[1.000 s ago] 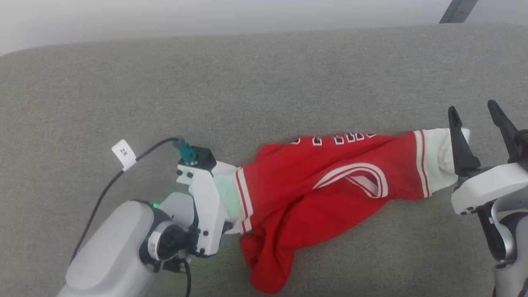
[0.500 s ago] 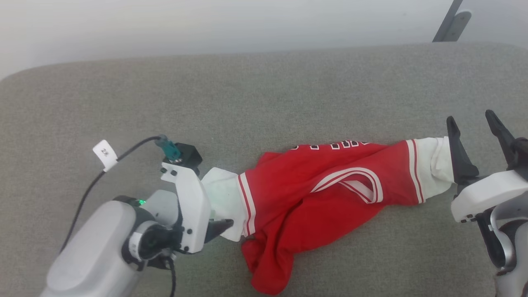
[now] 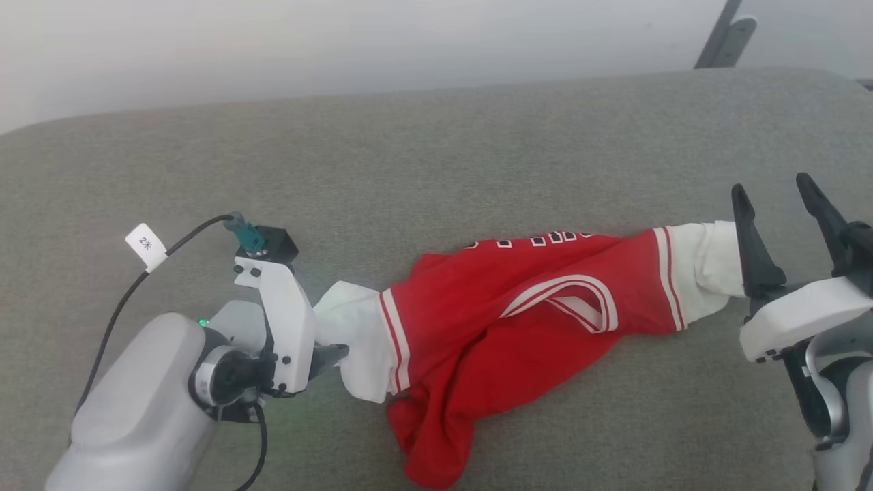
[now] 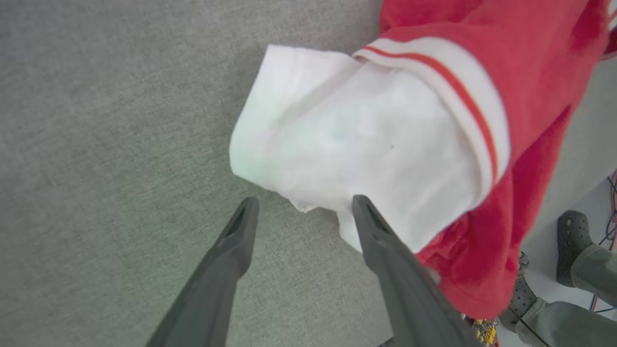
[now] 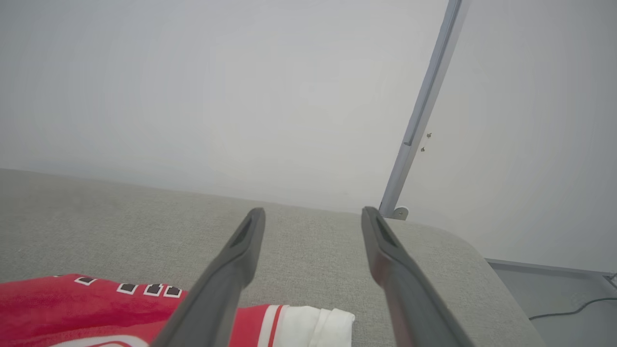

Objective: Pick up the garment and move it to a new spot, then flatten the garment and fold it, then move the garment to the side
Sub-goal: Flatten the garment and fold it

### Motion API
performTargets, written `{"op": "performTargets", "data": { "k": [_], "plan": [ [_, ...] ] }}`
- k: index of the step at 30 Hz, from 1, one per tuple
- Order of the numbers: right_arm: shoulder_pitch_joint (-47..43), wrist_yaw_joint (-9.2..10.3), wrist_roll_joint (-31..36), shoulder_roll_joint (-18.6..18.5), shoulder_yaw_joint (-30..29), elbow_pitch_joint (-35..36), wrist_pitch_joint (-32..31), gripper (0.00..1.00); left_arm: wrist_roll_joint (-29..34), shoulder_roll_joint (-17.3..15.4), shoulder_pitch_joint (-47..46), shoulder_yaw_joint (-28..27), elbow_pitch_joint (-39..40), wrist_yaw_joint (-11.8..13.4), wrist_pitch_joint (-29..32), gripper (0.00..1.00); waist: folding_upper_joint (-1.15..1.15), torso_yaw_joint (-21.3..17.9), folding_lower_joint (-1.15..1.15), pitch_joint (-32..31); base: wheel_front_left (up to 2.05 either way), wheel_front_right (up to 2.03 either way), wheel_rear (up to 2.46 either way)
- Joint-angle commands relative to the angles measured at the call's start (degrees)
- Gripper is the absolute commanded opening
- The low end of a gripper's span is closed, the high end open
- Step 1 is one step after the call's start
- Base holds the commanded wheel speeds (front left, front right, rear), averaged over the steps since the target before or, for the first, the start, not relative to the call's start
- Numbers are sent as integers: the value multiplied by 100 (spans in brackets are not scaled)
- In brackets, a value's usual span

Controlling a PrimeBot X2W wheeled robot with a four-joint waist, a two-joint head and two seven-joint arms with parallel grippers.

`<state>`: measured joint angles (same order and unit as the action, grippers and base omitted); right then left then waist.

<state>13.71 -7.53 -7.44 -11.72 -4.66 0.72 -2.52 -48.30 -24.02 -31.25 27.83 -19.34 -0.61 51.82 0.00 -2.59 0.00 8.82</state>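
Here, a red jersey [image 3: 518, 327] lies crumpled in a long band across a grey cushion [image 3: 436, 170], running left to right through the near half of the head view. Each end of the band is a white panel edged with red-and-white stripes. Black block letters outlined in white show along its far edge, a loop of striped trim lies near the middle, and a bunched red fold trails toward the near edge. The left gripper [image 4: 303, 201] sits at the jersey's left end, pointing right, its two dark fingers spread apart with nothing clamped between them. In the left wrist view the white panel lies just past the fingertips and one finger overlaps the cloth's edge; whether it touches cannot be told. A small white tag [image 3: 146, 245] sits just left of that wrist. The right gripper [image 3: 771, 185] stands at the jersey's right end, fingers pointing toward the far side and set wide apart, holding nothing; in the head view its left finger crosses in front of the white panel's tip. Beyond the cushion's far edge is a pale wall [image 3: 341, 48], with a grey metal strut [image 5: 417, 120] rising at the far right. In the left wrist view a person's dark shoe [image 4: 571, 246] rests on the floor past the cushion's edge.
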Motion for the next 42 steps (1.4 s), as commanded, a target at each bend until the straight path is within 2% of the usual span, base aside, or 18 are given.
{"op": "performTargets", "data": {
  "k": [1, 4, 5, 6, 7, 8, 11, 17, 23, 29, 36, 42],
  "plan": [
    [58, 8, 35, -5, -13, 23, 35, 100, 55, 37, -58, 24, -109, -32, 2, 100, 0, -41, 0, 30, 0, 0, 0],
    [94, 8, 18, -12, -28, 1, 58, 100, 26, 168, -254, 40, -677, -106, -55, 100, 0, -115, 0, 76, 0, 0, 0],
    [110, 8, 16, -11, -22, -10, 54, 100, 10, 209, -304, 48, -862, -133, -56, 82, 0, -140, 0, 88, 0, 0, 0],
    [124, 8, 14, -16, -20, -13, 59, 100, 19, 241, -361, 63, -1037, -154, -91, 56, 0, -160, 0, 97, 0, 0, 0],
    [130, 8, 14, -18, -24, -14, 60, 100, 41, 268, -410, 91, -1200, -204, -98, 18, 0, -176, 0, 103, 0, 0, 0],
    [141, 8, 9, -15, -24, -11, 59, 100, 38, 296, -437, 113, -1355, -243, -116, 0, 0, -195, 0, 113, 0, 0, 0],
    [152, 8, -25, -42, -46, -32, 69, 100, -42, 388, -551, 92, -1753, -331, -179, 0, 0, -231, 0, 128, 0, 0, 0],
    [46, 8, -28, -71, -205, 8, 58, 100, -131, 261, -823, -82, -2089, -402, -377, 0, 0, -163, 0, 123, 0, 0, 0],
    [-70, 8, -4, -34, -359, 96, 2, 100, -226, -57, -935, -267, -1993, -436, -430, 0, 0, 20, 0, 88, 0, 0, 0],
    [-121, 8, 20, -6, -379, 164, -28, 100, -180, -425, -811, -366, -1779, -345, -441, 0, 0, 116, 0, 91, 0, 0, 0],
    [-139, 8, -6, -30, -356, 152, -52, 100, -64, -929, -466, -451, -1493, -43, -393, 0, 0, 187, 0, 60, 0, 0, 0],
    [-139, 8, -86, -79, -306, 25, -51, 100, -133, -956, -28, -456, -1361, 137, -425, 0, 0, 198, 0, 38, 0, 0, 0]
  ]
}}
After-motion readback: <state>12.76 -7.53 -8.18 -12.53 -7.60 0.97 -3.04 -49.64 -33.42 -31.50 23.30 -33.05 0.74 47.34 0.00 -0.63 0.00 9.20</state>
